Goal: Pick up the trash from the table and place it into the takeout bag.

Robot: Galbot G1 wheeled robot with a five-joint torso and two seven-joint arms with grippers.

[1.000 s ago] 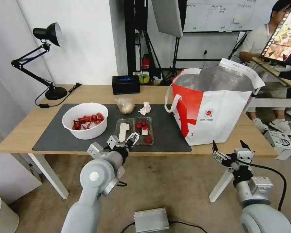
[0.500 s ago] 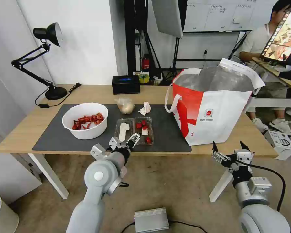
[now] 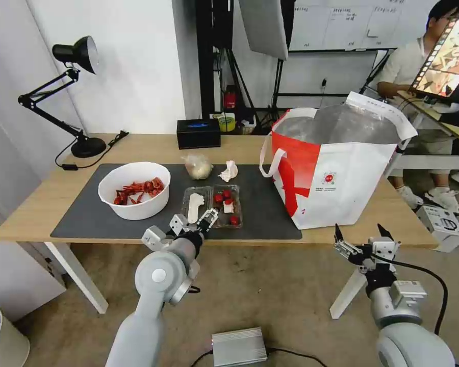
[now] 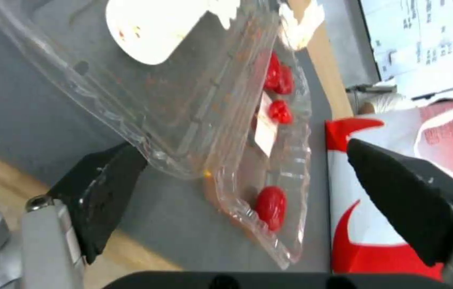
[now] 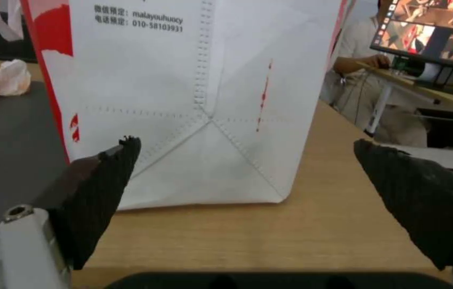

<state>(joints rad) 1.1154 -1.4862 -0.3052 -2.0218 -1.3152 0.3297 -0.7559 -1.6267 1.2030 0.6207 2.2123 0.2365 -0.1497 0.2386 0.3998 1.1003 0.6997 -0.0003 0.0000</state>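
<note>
1. Our left gripper (image 3: 194, 222) hangs at the desk's (image 3: 153, 148) near edge, released, its fingers (image 4: 98, 192) spread either side of the near end of the clear hinged tray (image 3: 212, 205); whether a finger touches the plastic we cannot tell.
2. Our right gripper (image 3: 359, 238) waits released off the near right corner, facing the takeout bag (image 3: 336, 168); its wrist view cuts off the bag's top.
3. The tray lies open on the grey mat (image 3: 86, 214) near the front edge, tomatoes (image 4: 271, 206) in its right half.
4. The white bowl (image 3: 134, 189) of red shells sits on the mat's left part.
5. Farther back lie the bagged beige bundle (image 3: 198, 165) and crumpled tissue (image 3: 229, 171); the bundle's contents are unclear.
</note>
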